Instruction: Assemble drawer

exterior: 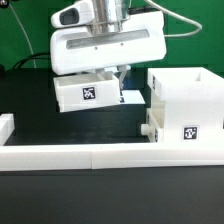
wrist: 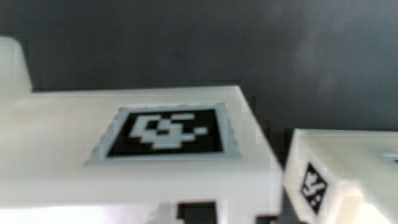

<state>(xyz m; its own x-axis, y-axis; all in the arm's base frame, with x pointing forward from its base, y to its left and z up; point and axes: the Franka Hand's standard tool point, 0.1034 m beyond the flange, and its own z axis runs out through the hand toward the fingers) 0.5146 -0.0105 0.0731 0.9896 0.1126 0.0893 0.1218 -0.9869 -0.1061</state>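
Observation:
My gripper (exterior: 116,80) is shut on a small white tray (exterior: 85,93) with a black-and-white tag, and holds it tilted just above the black table. The large white box-shaped shell (exterior: 186,98), with a tag on its front, stands at the exterior view's right, a short gap from the tray. A second small white part (exterior: 131,97) lies behind the held tray. In the wrist view the held tray's tagged face (wrist: 169,133) fills the middle. My gripper (wrist: 228,214) shows only as dark fingertips (wrist: 196,212) at its wall. Another tagged white part (wrist: 338,175) sits beside it.
A long low white rail (exterior: 100,155) runs along the front of the table. A short white rail piece (exterior: 5,126) stands at the exterior view's left edge.

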